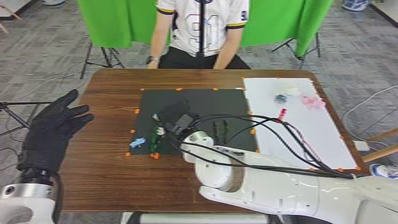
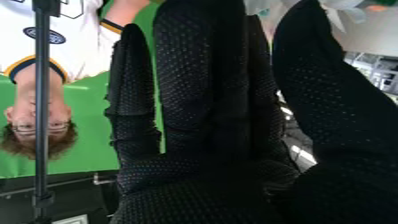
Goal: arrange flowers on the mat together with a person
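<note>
We see the blue flower (image 1: 138, 143) lower left, at the black mat's (image 1: 209, 97) edge; right robot hand (image 1: 176, 111) mid-frame, left robot hand (image 1: 55, 125) far left, both fingers straight, thumb apart. Petals probably light, crushable; we'd pinch a green stem (image 1: 154, 143).

green cloth (image 1: 114, 24) behind | brown wooden table (image 1: 115, 175) | grey floor (image 1: 44, 65) | black stands (image 1: 107, 56)

There are two mats (image 1: 218, 100), one table (image 1: 111, 175) and several flowers (image 1: 312, 102).
</note>
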You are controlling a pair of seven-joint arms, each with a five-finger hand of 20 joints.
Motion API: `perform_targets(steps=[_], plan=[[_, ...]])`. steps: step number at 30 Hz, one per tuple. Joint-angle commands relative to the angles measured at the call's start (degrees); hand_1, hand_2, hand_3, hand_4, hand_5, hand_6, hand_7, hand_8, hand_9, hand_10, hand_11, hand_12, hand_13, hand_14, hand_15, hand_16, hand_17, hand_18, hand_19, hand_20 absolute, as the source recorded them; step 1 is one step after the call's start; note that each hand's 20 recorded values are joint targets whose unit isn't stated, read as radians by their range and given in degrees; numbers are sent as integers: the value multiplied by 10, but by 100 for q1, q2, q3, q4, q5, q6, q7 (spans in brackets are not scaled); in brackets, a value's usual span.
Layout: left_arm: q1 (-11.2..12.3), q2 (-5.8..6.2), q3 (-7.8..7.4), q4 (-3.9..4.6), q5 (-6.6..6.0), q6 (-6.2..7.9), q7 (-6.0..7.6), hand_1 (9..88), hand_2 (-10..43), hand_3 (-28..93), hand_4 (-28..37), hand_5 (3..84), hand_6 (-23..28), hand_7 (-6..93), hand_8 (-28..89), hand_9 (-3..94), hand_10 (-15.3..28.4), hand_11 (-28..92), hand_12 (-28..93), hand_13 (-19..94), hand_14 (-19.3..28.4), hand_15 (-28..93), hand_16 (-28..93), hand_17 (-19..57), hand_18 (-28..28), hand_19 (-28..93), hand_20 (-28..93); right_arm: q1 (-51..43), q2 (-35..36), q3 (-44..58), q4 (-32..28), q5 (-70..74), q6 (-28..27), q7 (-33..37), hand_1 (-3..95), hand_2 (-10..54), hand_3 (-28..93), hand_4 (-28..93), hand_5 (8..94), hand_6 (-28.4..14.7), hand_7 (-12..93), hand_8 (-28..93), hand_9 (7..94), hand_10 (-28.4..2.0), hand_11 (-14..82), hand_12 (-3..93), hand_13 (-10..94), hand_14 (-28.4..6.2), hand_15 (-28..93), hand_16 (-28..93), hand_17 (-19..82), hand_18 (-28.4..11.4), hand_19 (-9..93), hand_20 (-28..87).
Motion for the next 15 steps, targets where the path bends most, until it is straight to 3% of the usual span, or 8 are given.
perform_targets(steps=[1,10,15], plan=[[65,-47,18,2,24,-9,-22,242,49,805,-273,331,72,169,-117,312,192,351,94,220,254,630,-129,-89,218,529,121,132,-17,55,-43,-36,-182,175,472,-95,678,-283,668,16,161,-119,786,-96,228,244,736,-74,592,166,349,-196,878,23],[186,-70,-24,-50,15,75,61,243,47,806,-272,331,73,169,-117,312,191,350,93,220,254,630,-130,-90,218,529,120,78,74,382,-307,33,-359,196,463,-95,692,-282,648,7,150,-115,766,-109,245,220,733,-79,596,166,346,-204,878,31],[304,-79,-75,-65,-10,83,142,243,46,806,-273,331,73,169,-116,311,192,349,94,220,253,630,-130,-90,218,528,120,-559,375,1424,-847,599,-294,-81,434,-95,701,-272,643,3,147,-113,737,-124,266,189,717,-90,596,165,337,-209,860,30]])
